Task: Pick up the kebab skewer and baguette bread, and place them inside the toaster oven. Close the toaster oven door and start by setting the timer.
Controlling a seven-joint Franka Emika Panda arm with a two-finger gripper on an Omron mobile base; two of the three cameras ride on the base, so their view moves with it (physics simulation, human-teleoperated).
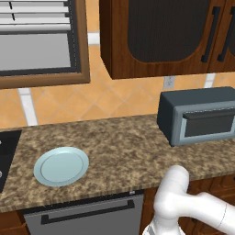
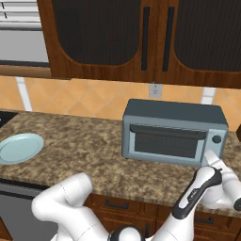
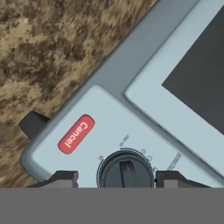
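1. The tool [image 3: 117,177] sits right at the timer knob [image 3: 126,171]; its two dark, blocky fingertips [image 3: 63,178] stand apart, one on each side of the knob, and no contact with the knob can be made out.
2. The knob is a round dark dial with a raised central bar bearing a small red mark, ringed by fine printed ticks.
3. It sits on the pale grey, smooth control panel, which has rounded corners and carries a red pill-shaped "Cancel" button [image 3: 76,134] with white lettering.
4. A short dark foot [image 3: 33,124] juts out at the panel's corner.
5. The toaster oven [image 2: 173,130] is a boxy slate-grey appliance standing on the right part of the desk [image 1: 119,142], near the back wall.
6. The toaster oven door [image 2: 165,142] is shut: a lighter grey frame around a dark glass window, with a dark bar handle along its top.
7. The desk is speckled brown granite with a mottled, grainy look.
8. A round, glossy, pale blue plate [image 1: 61,165] lies on the left of the desk, well apart from the oven.
9. Dark wooden cabinets [image 2: 141,37] with arched, dark inset panels hang above.
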